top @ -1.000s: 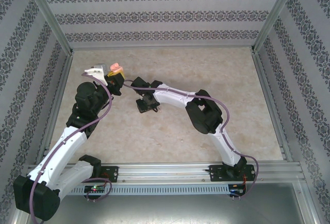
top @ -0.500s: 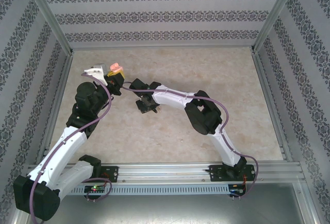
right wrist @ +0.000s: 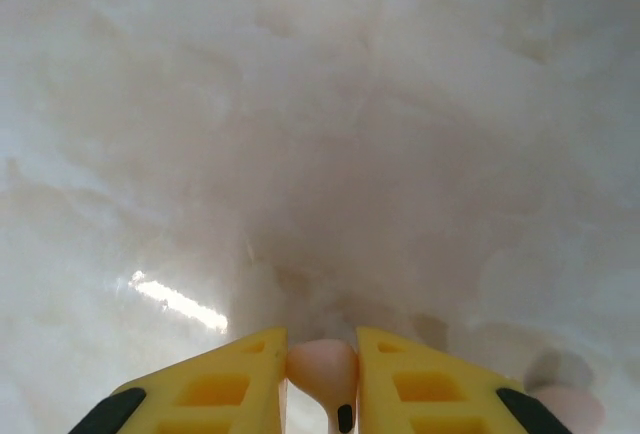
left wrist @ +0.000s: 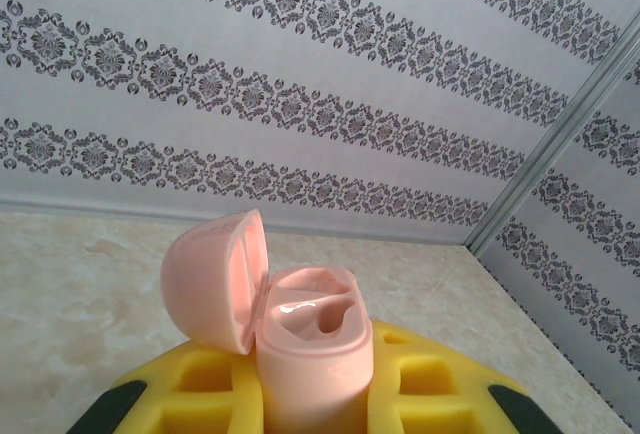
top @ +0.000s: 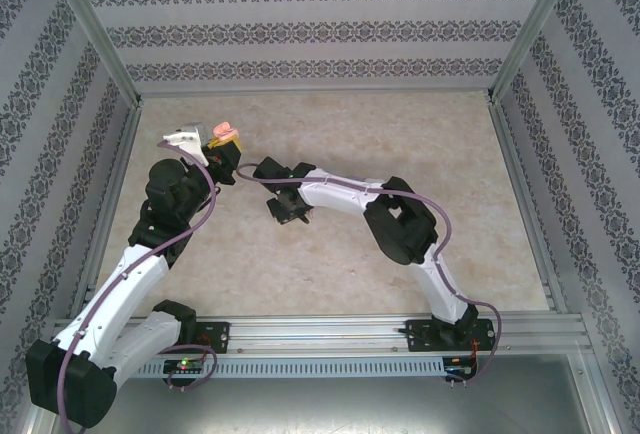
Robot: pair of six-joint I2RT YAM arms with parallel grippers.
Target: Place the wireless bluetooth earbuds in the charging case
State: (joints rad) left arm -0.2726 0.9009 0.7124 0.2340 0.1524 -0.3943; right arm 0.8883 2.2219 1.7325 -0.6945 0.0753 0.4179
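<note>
Between the pads of my right pincer sits a pink earbud, its rounded head toward the tips and its stem trailing back. The jaws are drawn in to a narrow gap and both pads look to touch it, low over the surface. A second earbud lies just off the right-hand pad. My left pincer is clamped on the pink charging case, upright ahead of it, with the lid swung open to the left and both sockets bare. My worry is the rounded head: it could squirt out or twist on the lift, and a twisted stem won't seat. Any sideways drift could knock the neighbour away.
</note>
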